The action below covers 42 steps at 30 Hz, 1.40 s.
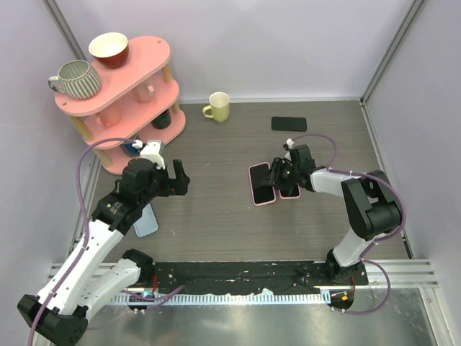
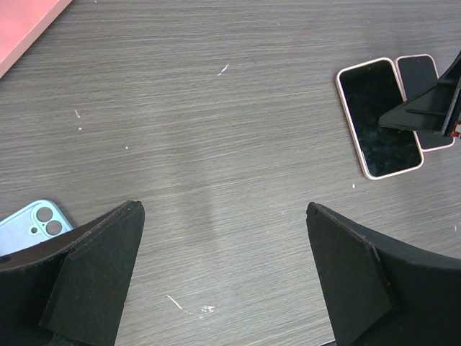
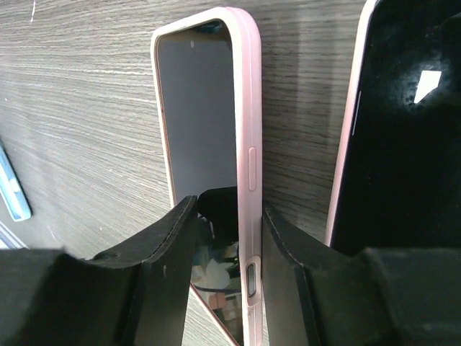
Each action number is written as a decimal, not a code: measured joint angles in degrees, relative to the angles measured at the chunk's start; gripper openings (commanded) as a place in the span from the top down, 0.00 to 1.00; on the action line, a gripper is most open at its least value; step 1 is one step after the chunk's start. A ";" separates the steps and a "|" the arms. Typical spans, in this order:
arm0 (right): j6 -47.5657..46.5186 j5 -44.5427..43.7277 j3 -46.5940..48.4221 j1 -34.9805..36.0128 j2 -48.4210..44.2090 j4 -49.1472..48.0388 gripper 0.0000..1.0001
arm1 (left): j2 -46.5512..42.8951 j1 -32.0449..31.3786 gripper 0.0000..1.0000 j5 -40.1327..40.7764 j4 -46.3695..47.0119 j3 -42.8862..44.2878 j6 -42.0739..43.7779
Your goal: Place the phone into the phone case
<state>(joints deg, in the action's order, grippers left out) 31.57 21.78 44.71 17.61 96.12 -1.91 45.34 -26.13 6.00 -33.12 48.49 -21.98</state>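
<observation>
We see the left gripper (image 2: 225, 209) spread wide, while the right gripper (image 3: 229, 209) straddles one wall of the pink phone case (image 3: 246, 94); pinching or loose, we cannot tell.

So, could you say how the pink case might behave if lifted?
The pink case looks thin-walled, so probably light and somewhat flexible. Its smooth sides may slip in the right pincer. Lifted by one rim, it might twist.
</observation>
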 measured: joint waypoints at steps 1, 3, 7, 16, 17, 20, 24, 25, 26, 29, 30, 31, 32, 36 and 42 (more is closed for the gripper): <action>-0.04 -0.61 -0.35 0.00 -0.33 -0.26 0.56 | 0.04 0.00 0.00 0.04 -0.02 0.00 0.00; -0.02 -1.60 -0.94 0.20 -1.05 -0.42 0.56 | 0.09 0.00 0.00 0.22 -0.09 0.00 0.02; -0.02 -2.93 -1.07 0.22 -2.03 1.01 0.53 | 0.09 0.00 0.00 0.52 -0.11 -0.02 0.00; -1.88 -8.46 -0.85 0.17 -6.78 10.62 0.37 | 2.49 0.00 0.00 5.62 -1.05 -0.44 -2.10; -2.16 -8.44 -0.76 0.17 -7.08 11.47 0.38 | 3.15 0.00 0.00 6.64 -1.49 -0.44 -2.82; -2.93 -8.37 -0.76 0.15 -8.46 14.25 0.38 | 5.09 0.00 0.00 10.27 -3.28 -0.35 -5.42; -4.04 -5.86 -0.79 0.15 -13.16 16.81 0.35 | 9.27 0.87 0.00 17.03 -8.31 0.39 -10.93; -4.17 -5.16 -0.79 0.15 -14.69 17.09 0.34 | 10.56 1.70 0.00 17.99 -9.44 0.42 -12.28; -4.28 -4.50 -0.79 0.15 -16.35 17.18 0.22 | 11.85 2.91 0.00 18.45 -10.62 0.42 -13.35; -4.20 -2.47 -1.03 0.15 -21.33 16.87 0.08 | 15.23 7.91 0.00 18.25 -13.18 0.39 -15.45; -4.20 -1.92 -1.25 0.15 -22.91 16.57 0.07 | 16.06 9.84 0.00 17.90 -13.55 0.33 -15.98; -4.20 -1.27 -1.46 0.15 -24.24 16.44 0.07 | 16.61 11.04 0.00 17.31 -13.46 0.00 -16.55; -4.22 -0.66 -1.64 0.15 -25.38 16.31 0.07 | 16.87 14.25 0.02 16.63 -13.33 -0.50 -16.94; -3.98 1.51 -1.92 0.15 -27.74 16.00 0.07 | 18.51 21.31 0.11 12.57 -12.83 -2.12 -18.36; -4.02 3.52 -1.92 0.15 -29.03 15.93 0.07 | 25.42 22.21 0.31 7.37 -9.03 -3.52 -22.14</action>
<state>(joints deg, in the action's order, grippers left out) 27.55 25.30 42.78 17.76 67.09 14.02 70.76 -3.92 13.37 -42.15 44.97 -44.12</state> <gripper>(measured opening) 0.927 0.755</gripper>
